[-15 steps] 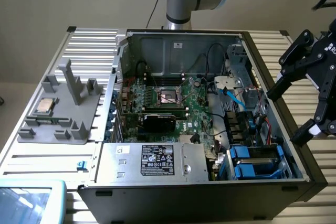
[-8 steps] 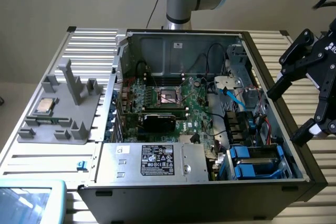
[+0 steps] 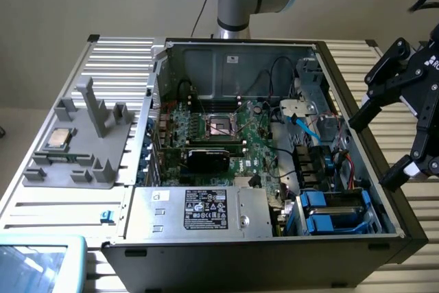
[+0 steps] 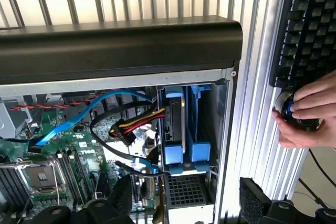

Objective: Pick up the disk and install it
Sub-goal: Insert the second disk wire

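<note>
A: How are the jaws set?

B: The jaws of the black two-fingered gripper (image 3: 405, 132) are spread wide apart, with nothing held between them. The gripper is poised above the open black metal computer case (image 3: 357, 252), at the exterior view's right.

A: And the grey metal disk with bright blue carrier rails?

B: The disk (image 4: 175, 129) is seen standing on edge in the blue drive bay (image 3: 333, 211) at a corner of the case, beside a second blue carrier. The green motherboard (image 3: 233, 135) is laid out next to the bay. A small silver CPU chip (image 3: 58, 139) is rested on a grey plastic fixture (image 3: 79, 152) outside the case.
</note>
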`<control>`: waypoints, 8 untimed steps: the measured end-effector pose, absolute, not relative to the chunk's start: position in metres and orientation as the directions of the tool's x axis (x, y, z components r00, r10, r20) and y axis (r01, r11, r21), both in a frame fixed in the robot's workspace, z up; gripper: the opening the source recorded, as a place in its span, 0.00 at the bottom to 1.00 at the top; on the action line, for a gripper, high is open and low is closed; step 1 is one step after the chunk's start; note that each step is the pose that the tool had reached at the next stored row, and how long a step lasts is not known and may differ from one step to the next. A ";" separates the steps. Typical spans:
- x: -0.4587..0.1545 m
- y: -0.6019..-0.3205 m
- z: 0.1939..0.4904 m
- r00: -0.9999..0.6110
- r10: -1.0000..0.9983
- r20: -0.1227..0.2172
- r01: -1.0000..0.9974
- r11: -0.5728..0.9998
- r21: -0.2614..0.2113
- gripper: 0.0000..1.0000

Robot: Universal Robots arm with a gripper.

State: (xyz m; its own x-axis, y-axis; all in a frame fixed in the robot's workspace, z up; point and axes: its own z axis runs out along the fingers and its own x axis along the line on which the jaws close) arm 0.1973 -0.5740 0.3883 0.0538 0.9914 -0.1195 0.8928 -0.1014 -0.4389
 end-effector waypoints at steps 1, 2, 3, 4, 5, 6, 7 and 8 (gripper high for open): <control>0.197 -0.574 0.388 0.054 0.991 -0.120 0.893 -0.102 -0.439 0.90; 0.197 -0.574 0.388 0.054 0.991 -0.120 0.893 -0.101 -0.439 0.90; 0.196 -0.574 0.388 0.054 0.991 -0.120 0.894 -0.101 -0.437 0.90; 0.193 -0.574 0.388 0.055 0.991 -0.119 0.897 -0.102 -0.430 0.90; 0.191 -0.574 0.388 0.056 0.991 -0.119 0.902 -0.101 -0.420 0.90; 0.189 -0.574 0.388 0.058 0.991 -0.118 0.908 -0.102 -0.406 0.90; 0.188 -0.574 0.388 0.060 0.991 -0.117 0.915 -0.102 -0.391 0.90; 0.188 -0.574 0.388 0.062 0.991 -0.116 0.921 -0.101 -0.375 0.90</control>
State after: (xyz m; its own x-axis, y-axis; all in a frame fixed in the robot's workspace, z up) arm 0.1875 -0.5740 0.3879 0.0619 0.9914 -0.1157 0.9215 -0.1013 -0.3749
